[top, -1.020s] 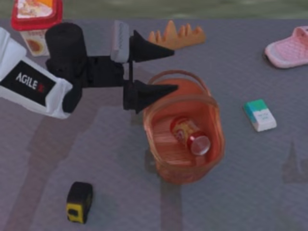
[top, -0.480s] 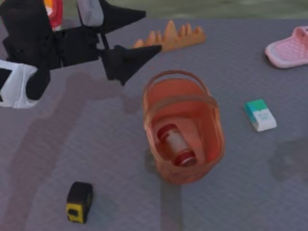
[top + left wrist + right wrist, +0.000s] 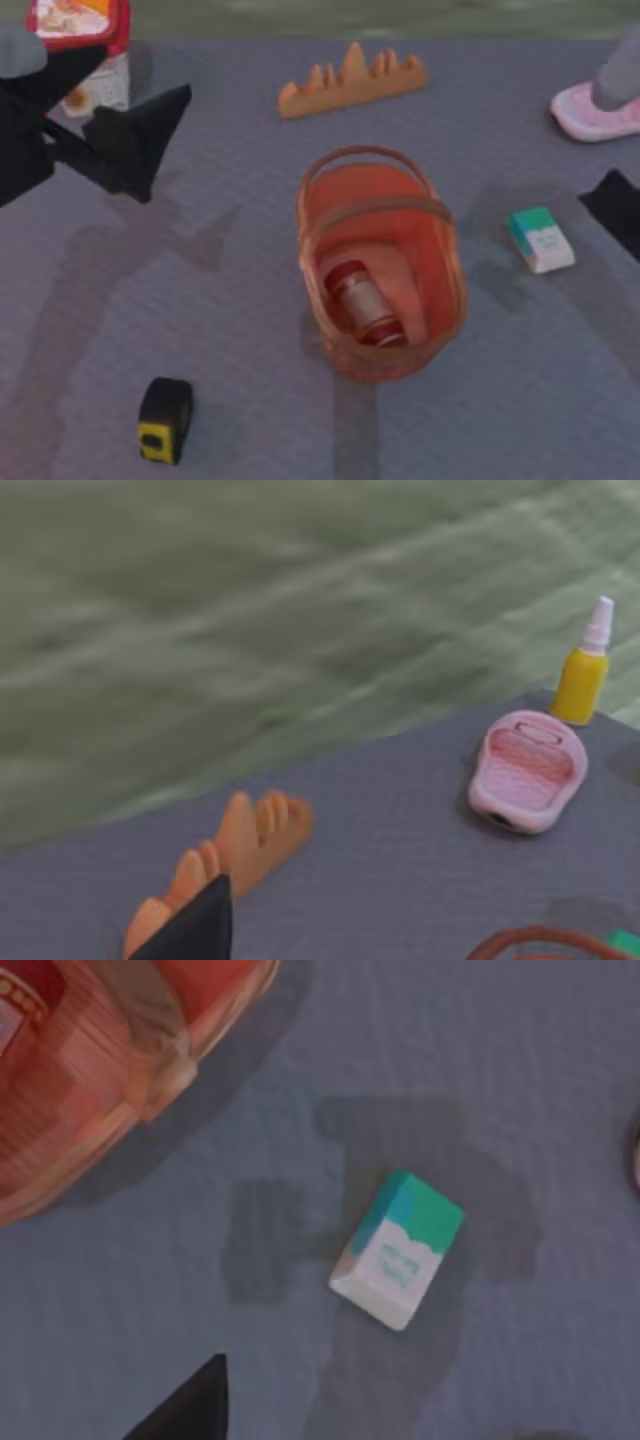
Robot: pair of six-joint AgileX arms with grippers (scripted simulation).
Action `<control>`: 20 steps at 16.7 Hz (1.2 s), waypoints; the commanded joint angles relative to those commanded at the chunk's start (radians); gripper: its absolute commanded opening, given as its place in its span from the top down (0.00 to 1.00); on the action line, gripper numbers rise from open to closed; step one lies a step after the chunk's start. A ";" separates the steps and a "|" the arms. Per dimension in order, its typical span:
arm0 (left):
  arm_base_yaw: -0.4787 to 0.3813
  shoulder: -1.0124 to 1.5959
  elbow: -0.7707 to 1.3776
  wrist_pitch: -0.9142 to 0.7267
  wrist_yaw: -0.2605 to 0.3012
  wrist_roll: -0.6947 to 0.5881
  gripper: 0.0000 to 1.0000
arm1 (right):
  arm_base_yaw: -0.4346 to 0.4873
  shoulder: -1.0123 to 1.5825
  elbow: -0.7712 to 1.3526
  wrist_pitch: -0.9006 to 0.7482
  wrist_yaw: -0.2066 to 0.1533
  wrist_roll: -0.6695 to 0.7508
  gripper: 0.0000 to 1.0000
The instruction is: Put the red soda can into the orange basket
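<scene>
- The red soda can lies on its side inside the orange basket.
- The left tool hangs spread wide and empty near the table's left edge.
- Risk: the right arm, at the right edge, could nudge the basket; its tool's state cannot be told.

open table around the orange basket; arched handle across its mouth

The orange basket is showing a slatted bottom. The red soda can is showing a pale band. The small box is showing teal over white. The slipper is showing pink, the tape measure black and yellow, the bench grey.
</scene>
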 joint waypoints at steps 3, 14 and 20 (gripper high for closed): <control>0.044 -0.323 -0.174 -0.156 -0.170 -0.003 0.00 | 0.093 0.340 0.338 -0.223 -0.001 -0.135 0.00; 0.138 -1.133 -0.572 -0.466 -0.598 0.069 0.00 | 0.310 1.053 1.095 -0.709 0.006 -0.456 0.00; 0.140 -1.151 -0.582 -0.473 -0.611 0.073 0.00 | 0.311 1.066 1.111 -0.718 0.006 -0.463 0.00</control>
